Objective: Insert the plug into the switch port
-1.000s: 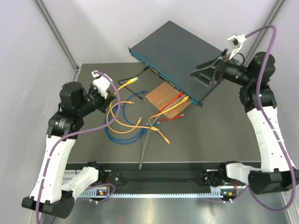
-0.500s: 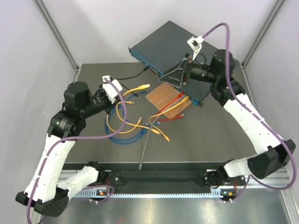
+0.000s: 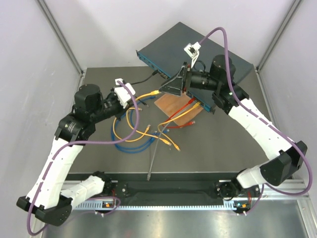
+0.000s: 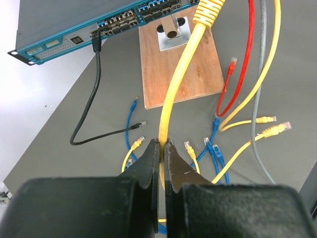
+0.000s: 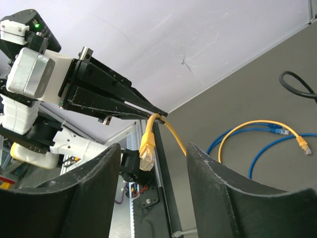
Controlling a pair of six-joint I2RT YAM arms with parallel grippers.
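Note:
My left gripper [image 4: 162, 144] is shut on a yellow cable [image 4: 173, 84], a short way behind its yellow plug [image 4: 210, 10]. In the top view the left gripper [image 3: 140, 95] holds that plug [image 3: 155, 92] out in the air in front of the switch [image 3: 171, 52]. The switch is a flat teal-grey box with sockets along its front face [image 4: 119, 20]. My right gripper [image 3: 166, 90] has come up to the plug from the right. In the right wrist view the plug [image 5: 147, 148] hangs between the right gripper's [image 5: 153, 147] fingers [image 5: 94, 188], which stand apart and do not touch it.
A brown wooden board [image 3: 173, 104] with a metal bracket [image 4: 172, 33] lies in front of the switch. Loose yellow, blue and red cables [image 3: 133, 136] sprawl over the dark table. A black cable [image 4: 96, 84] is plugged into the switch. Grey walls close in on both sides.
The right arm swung left from above the switch's right end to the plug, and its jaws narrowed. The left arm carried the yellow cable up and to the right.

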